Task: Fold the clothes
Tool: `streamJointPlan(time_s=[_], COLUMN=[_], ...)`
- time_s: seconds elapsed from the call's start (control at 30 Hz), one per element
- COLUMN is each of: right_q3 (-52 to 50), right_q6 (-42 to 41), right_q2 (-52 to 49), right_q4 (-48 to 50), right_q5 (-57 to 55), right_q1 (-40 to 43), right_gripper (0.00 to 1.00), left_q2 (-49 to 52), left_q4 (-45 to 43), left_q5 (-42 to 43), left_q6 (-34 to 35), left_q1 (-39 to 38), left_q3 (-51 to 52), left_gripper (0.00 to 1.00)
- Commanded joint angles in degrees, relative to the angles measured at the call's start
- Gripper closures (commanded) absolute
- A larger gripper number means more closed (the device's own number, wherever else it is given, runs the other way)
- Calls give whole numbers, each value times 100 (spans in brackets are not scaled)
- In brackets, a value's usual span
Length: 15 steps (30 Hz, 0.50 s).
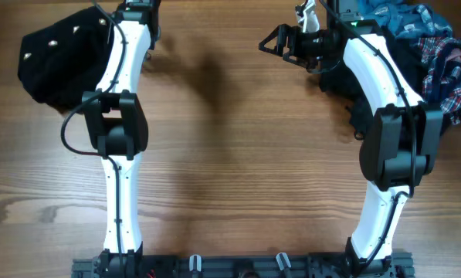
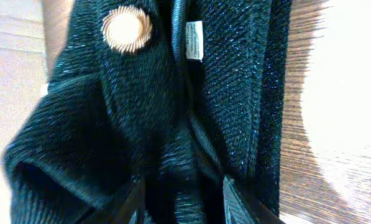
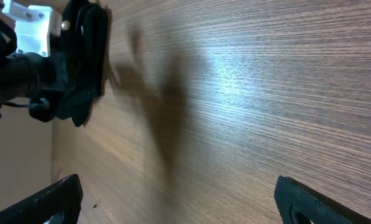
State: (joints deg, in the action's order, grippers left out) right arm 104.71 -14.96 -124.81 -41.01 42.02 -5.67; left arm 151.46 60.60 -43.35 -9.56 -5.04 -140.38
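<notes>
A black knit garment [image 1: 56, 62] with gold buttons lies bunched at the far left of the table. In the left wrist view it [image 2: 173, 106] fills the frame, showing one gold button [image 2: 127, 28] and a white label [image 2: 194, 40]. My left gripper [image 1: 141, 19] is at its right edge, and its fingers [image 2: 182, 199] are part open at a fold of the knit. My right gripper [image 1: 272, 40] is open and empty above bare wood at the far middle, pointing left; its fingertips [image 3: 176, 199] are spread wide.
A pile of clothes sits at the far right: blue denim [image 1: 404, 19], a red-blue plaid shirt [image 1: 450, 73] and dark fabric [image 1: 338, 77] under the right arm. The right wrist view shows the left arm's wrist [image 3: 30, 43] across the wooden table [image 1: 230, 154].
</notes>
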Motion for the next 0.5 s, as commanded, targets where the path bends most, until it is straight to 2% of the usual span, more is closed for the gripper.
streamJointPlan(time_s=[0.0, 0.1, 0.27, 0.4, 0.47], right_q3=[-13, -13, -13, -13, -13], right_q6=[-7, 0, -2, 0, 9], right_q2=[11, 11, 11, 11, 11], right_q4=[33, 37, 155, 146, 136], right_q5=[153, 131, 133, 133, 133], right_q1=[7, 7, 7, 7, 7], right_gripper=[0, 0, 0, 0, 0], left_q2=[22, 22, 22, 22, 22], left_q4=[116, 494, 1064, 977, 798], left_q5=[-260, -264, -258, -203, -103], left_q6=[398, 1069, 2387, 2852, 2848], left_q1=[-50, -46, -44, -42, -33], left_q3=[-20, -20, -20, -20, -20], left_gripper=[52, 48, 50, 54, 54])
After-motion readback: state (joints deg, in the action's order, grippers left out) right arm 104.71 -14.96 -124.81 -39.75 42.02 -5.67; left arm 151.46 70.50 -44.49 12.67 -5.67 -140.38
